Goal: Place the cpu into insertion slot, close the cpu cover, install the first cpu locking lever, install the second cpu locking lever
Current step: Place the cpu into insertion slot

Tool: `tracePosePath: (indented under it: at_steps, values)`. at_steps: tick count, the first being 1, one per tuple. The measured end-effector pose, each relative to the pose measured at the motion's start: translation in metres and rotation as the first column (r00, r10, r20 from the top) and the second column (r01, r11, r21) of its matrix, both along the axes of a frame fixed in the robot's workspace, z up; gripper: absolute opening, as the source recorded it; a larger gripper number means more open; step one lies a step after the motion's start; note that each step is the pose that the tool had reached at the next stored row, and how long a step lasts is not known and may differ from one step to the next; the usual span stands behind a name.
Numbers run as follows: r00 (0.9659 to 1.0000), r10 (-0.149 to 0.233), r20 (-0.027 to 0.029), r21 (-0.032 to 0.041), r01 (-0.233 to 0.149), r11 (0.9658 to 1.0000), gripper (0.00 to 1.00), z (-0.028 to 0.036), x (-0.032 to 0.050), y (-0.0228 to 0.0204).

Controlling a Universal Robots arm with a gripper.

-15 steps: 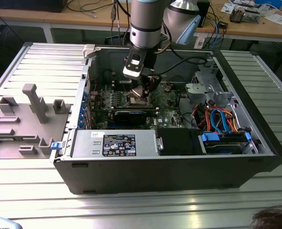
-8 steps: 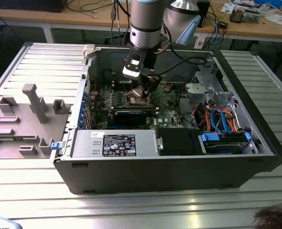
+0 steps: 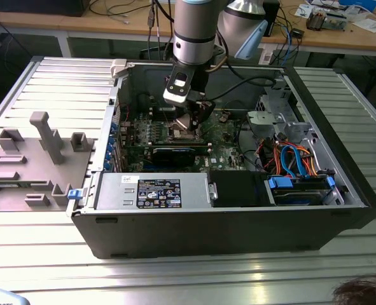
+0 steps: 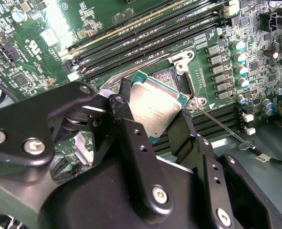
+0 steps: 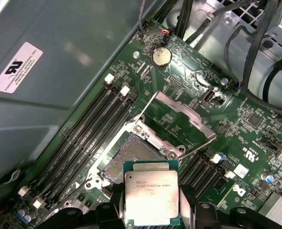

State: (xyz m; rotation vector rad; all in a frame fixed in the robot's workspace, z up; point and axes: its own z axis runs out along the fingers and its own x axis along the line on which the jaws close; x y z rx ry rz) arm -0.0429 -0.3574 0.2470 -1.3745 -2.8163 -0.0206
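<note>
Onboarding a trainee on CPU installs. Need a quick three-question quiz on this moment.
1. True or false: the cpu is already seated in the insertion slot.
2. The cpu cover is: A) raised open, B) shut over the slot, C) missing.
3. What does the gripper hold in both wrist views?
Key: 1 false, the chip is in the gripper, not down in the slot. 2 A. 3 the cpu.
</note>
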Motion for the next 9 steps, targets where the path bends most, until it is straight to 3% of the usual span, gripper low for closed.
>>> tracePosePath:
  at_steps: [9]
  values:
    - [1.0000,-0.008,0.0000,-0.0001,0.008,1.0000,0.55,-0.0004,0.0000,0.0000]
